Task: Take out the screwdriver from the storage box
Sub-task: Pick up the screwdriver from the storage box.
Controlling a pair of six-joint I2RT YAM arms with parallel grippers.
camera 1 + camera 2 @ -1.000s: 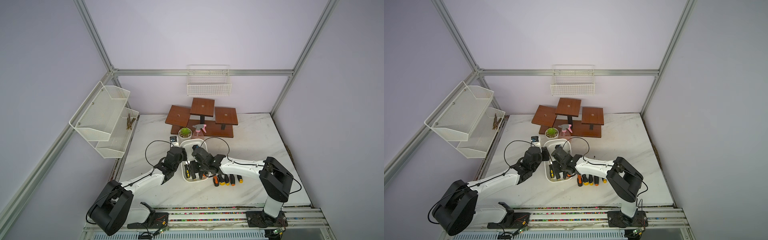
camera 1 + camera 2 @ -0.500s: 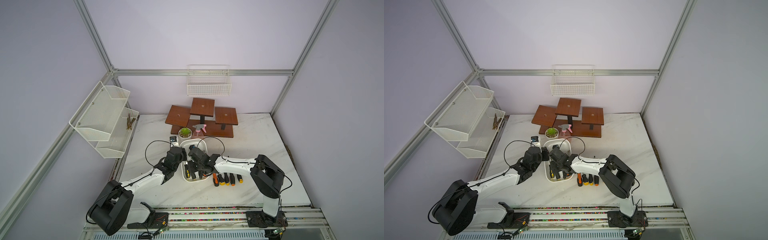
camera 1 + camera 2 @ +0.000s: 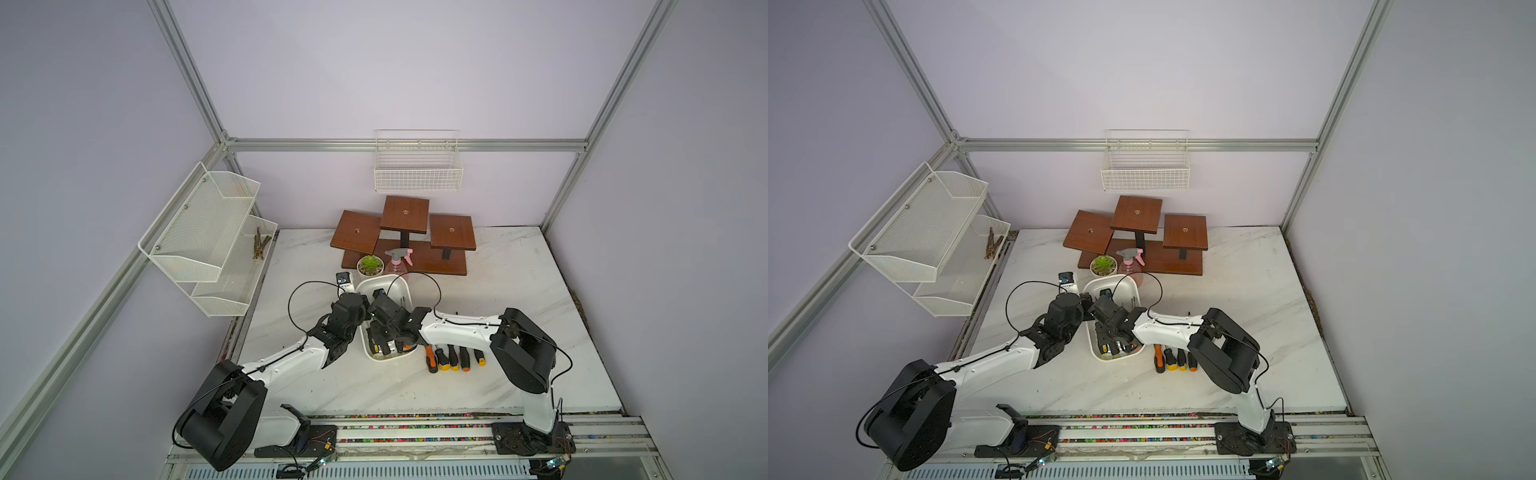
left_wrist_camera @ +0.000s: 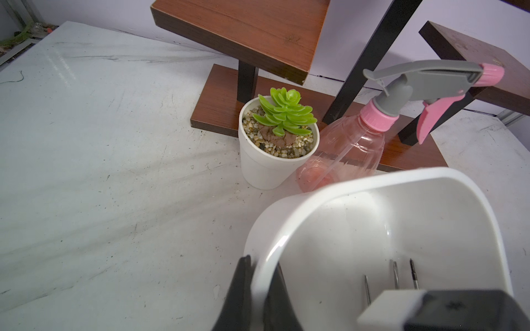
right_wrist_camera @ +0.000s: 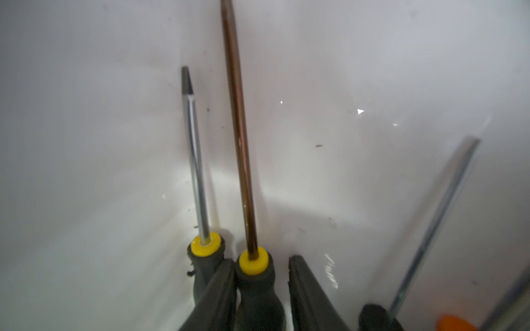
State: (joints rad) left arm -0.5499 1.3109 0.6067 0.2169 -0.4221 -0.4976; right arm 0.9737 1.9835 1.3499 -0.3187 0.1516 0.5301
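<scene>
Two grippers at the storage box point(image 4: 372, 179)
Left gripper point(image 4: 261, 262) is clamped tight on the storage box rim; right gripper point(image 5: 262, 262) reaches inside the storage box, jaws partly open astride the yellow-collared screwdriver point(image 5: 258, 292) lying on its floor, one jaw touching the handle.

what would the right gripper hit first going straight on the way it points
The right gripper meets the brown-shafted screwdriver, its handle between the jaws; beyond, probably the storage box wall, depth unclear.

We see the left claw point(image 4: 261, 279) clamped on the storage box point(image 4: 401, 174) rim. Three screwdriver tips point(image 4: 395, 272) lie inside.
</scene>
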